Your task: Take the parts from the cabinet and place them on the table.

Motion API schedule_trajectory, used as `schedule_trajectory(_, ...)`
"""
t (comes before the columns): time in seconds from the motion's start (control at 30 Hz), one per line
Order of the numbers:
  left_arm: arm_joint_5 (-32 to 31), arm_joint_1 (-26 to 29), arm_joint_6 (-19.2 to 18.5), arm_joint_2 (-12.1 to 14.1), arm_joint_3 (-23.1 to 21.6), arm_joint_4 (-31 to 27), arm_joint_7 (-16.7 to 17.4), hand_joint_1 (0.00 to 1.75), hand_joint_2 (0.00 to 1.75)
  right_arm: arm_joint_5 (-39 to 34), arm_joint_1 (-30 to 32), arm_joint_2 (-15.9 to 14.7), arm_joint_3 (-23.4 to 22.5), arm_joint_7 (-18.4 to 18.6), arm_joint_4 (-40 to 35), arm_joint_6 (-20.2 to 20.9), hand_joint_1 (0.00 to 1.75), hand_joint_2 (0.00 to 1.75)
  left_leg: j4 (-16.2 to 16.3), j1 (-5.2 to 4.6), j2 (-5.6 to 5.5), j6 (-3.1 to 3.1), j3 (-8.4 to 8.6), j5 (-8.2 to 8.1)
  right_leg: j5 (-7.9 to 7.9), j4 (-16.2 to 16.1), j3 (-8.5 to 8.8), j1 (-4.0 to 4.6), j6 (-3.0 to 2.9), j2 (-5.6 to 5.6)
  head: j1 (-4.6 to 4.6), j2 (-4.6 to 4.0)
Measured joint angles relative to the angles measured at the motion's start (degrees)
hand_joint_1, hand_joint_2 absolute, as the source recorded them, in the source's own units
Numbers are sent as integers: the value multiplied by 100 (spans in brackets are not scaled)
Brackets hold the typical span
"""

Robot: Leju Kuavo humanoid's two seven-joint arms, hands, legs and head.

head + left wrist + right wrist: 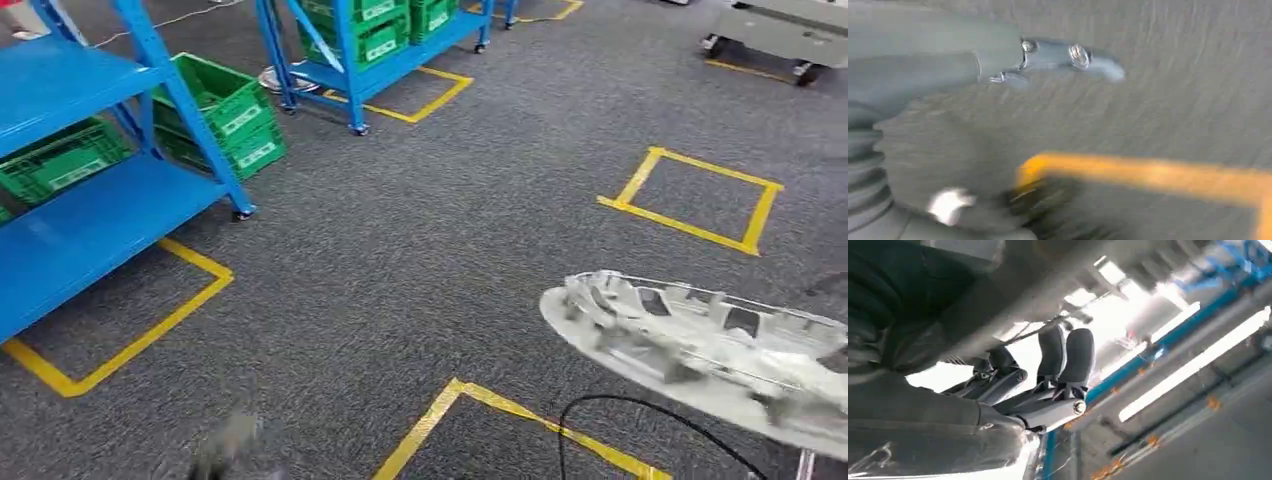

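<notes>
A flat off-white plastic part [700, 340] with ribs and openings hangs over the carpet at the lower right of the head view. In the right wrist view my right hand [1048, 385] grips this part [1023, 285], its dark fingers curled up against the part's edge. My left hand [225, 445] is a grey blur low at the bottom left of the head view. The left wrist view shows that hand [948, 75] over the carpet with one finger stretched out and nothing in it.
Blue shelving racks [90, 200] [370, 50] with green crates [225, 110] stand at the left and back. Yellow tape squares [690, 200] mark the grey carpet. A black cable [640, 410] loops below the part. A grey wheeled cart [780, 30] is at the far right.
</notes>
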Motion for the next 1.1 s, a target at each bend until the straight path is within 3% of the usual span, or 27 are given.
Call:
schedule_trajectory(0.03, 9, 168, -6, -33, -67, 80, -301, 0, 175, -325, -74, 215, -871, -155, -214, 799, 175, 175, 1, -2, 37, -10, 2, -13, 195, -545, 327, 7, -34, -140, 2, 0)
schedule_trajectory(0.07, 27, 190, -22, -26, -133, 146, -308, 0, 175, -286, -122, 349, -1456, -243, -395, 1392, 175, 175, -6, -24, 35, -28, -12, -19, 69, -783, 520, 64, -30, -318, 15, -2)
schedule_trajectory(0.1, 33, 198, -68, -11, -172, 201, -221, 0, 175, -158, -166, 466, -1880, -257, -510, 1640, 175, 175, 36, -41, 34, -57, -25, -32, 68, -929, 569, 75, -65, -291, 18, 0)
schedule_trajectory(0.2, 31, 254, -190, 28, -291, 269, -65, 0, 175, 77, -127, 738, -2475, -211, -694, 1187, 175, 175, 21, -41, 119, -118, -13, -32, 45, -877, 505, 84, -147, -199, 0, 0)
schedule_trajectory(0.23, 29, 290, -206, 48, -314, 281, -53, 0, 175, 124, -121, 801, -2595, -211, -749, 1050, 175, 175, 53, -35, 52, -179, -18, -98, 76, -917, 516, 40, -200, -149, -7, 0)
schedule_trajectory(0.27, 29, 310, -212, 57, -343, 297, -50, 0, 175, 147, -115, 851, -2709, -204, -779, 953, 175, 175, 203, -30, -217, -206, -72, -244, 89, -918, 503, 32, -222, -101, -18, -2)
schedule_trajectory(0.3, 29, 333, -216, 59, -365, 321, -44, 0, 175, 140, -137, 886, -2799, -204, -804, 903, 175, 175, 558, -25, -366, -206, -223, -492, 111, -918, 477, 31, -260, -55, -17, 0)
schedule_trajectory(0.37, 29, 362, -236, 76, -384, 358, -20, 0, 175, 120, -173, 963, -2838, -206, -860, 890, 175, 175, 1451, -24, -447, -200, -623, -920, 147, -918, 429, 37, -312, 73, -18, 0)
schedule_trajectory(0.4, 29, 367, -245, 81, -389, 378, -20, 0, 175, 118, -164, 1000, -2868, -206, -878, 866, 175, 175, 1761, -26, -464, -195, -782, -998, 171, -918, 408, 39, -318, 148, -22, 0)
schedule_trajectory(0.43, 29, 371, -258, 81, -400, 393, -20, 0, 175, 122, -156, 1030, -2897, -204, -878, 840, 175, 175, 1781, -25, -468, -186, -804, -916, 198, -918, 390, 40, -318, 220, -17, 0)
schedule_trajectory(0.47, 29, 374, -258, 81, -411, 400, -20, 0, 175, 125, -150, 1052, -2923, -200, -878, 805, 175, 175, 1577, -25, -470, -177, -710, -722, 220, -917, 370, 40, -314, 287, -18, 0)
schedule_trajectory(0.5, 29, 376, -258, 91, -426, 404, -18, 0, 175, 127, -149, 1074, -2945, -198, -878, 770, 175, 175, 1166, -24, -491, -161, -512, -457, 250, -917, 349, 39, -298, 362, -18, 0)
schedule_trajectory(0.53, 29, 377, -267, 103, -435, 408, -15, 0, 175, 125, -150, 1090, -2969, -198, -878, 748, 175, 175, 695, -21, -566, -137, -270, -226, 282, -917, 330, 38, -284, 430, -18, 0)
schedule_trajectory(0.57, 29, 375, -271, 107, -437, 411, -4, 0, 175, 125, -155, 1103, -2984, -198, -878, 706, 175, 175, 294, -12, -774, -106, -48, -96, 313, -913, 313, 32, -262, 487, -22, 0)
schedule_trajectory(0.6, 33, 372, -269, 113, -437, 411, 2, 0, 175, 129, -176, 1111, -3002, -198, -878, 652, 175, 175, 10, 10, -871, -102, 22, -107, 331, -841, 249, 82, -233, 555, -20, -2)
schedule_trajectory(0.63, 37, 370, -269, 111, -439, 415, 35, 0, 175, 142, -187, 1127, -3039, -213, -878, 595, 175, 175, 66, -1, -827, -110, -17, -90, 376, -871, 226, 59, -203, 595, 0, 0)
schedule_trajectory(0.7, 39, 374, -251, 111, -439, 417, 83, 0, 175, 179, -207, 1138, -3098, -224, -875, 543, 175, 175, 69, -38, -742, -54, -20, -57, 445, -921, 219, 35, -130, 694, -17, 0)
schedule_trajectory(0.73, 55, 376, -243, 105, -439, 419, 122, 0, 175, 225, -234, 1146, -3154, -233, -876, 523, 175, 175, 37, 23, -661, -11, -29, 2, 468, -911, 193, 34, -110, 736, -30, 0)
schedule_trajectory(0.77, 83, 366, -236, 122, -439, 419, 151, 0, 175, 264, -254, 1157, -3216, -239, -867, 497, 175, 175, 36, 22, -600, 13, -34, 22, 347, -800, 122, 50, -90, 509, 2, 0)
schedule_trajectory(0.8, 109, 370, -230, 118, -439, 419, 168, 0, 175, 312, -292, 1159, -3264, -239, -858, 486, 175, 175, 36, 22, -560, 44, -45, 36, 95, -497, 16, 46, -48, 290, 55, 0)
schedule_trajectory(0.83, 118, 381, -223, 116, -439, 419, 195, 0, 175, 372, -361, 1162, -3301, -241, -840, 492, 175, 175, 37, 21, -492, 41, -53, 39, -185, -28, -158, 25, -3, 165, 52, 0)
schedule_trajectory(0.9, 140, 408, -221, 120, -437, 422, 232, 0, 175, 510, -489, 1179, -3411, -246, -786, 523, 175, 175, 39, 20, -347, 27, -69, 48, -569, 808, -442, -17, 57, 72, 55, 0)
schedule_trajectory(0.93, 140, 412, -221, 120, -437, 422, 238, 0, 175, 553, -518, 1184, -3484, -248, -760, 558, 175, 175, 40, 21, -283, 23, -74, 50, -586, 901, -434, -43, 78, 59, 59, -2)
schedule_trajectory(0.97, 140, 413, -223, 120, -437, 422, 238, 0, 175, 577, -555, 1186, -3551, -246, -740, 604, 175, 175, 41, 23, -225, 15, -74, 53, -488, 731, -273, -68, 94, 50, 57, 0)
schedule_trajectory(1.03, 142, 408, -240, 111, -437, 422, 264, 0, 175, 647, -685, 1190, -3718, -248, -701, 769, 175, 175, 43, 39, -107, -30, -52, 39, -113, -262, 375, -101, 118, -56, 59, 0)
schedule_trajectory(1.07, 144, 398, -243, 114, -437, 422, 288, 0, 175, 664, -755, 1192, -3810, -248, -681, 840, 175, 175, 52, 25, -58, -74, -19, 21, -77, -765, 665, -106, 144, -248, 57, -2)
schedule_trajectory(1.1, 151, 395, -238, 127, -435, 422, 304, 0, 175, 671, -839, 1194, -3884, -248, -648, 912, 175, 175, 59, -12, -20, -121, -38, 6, -116, -793, 718, -62, 85, -260, 55, 0)
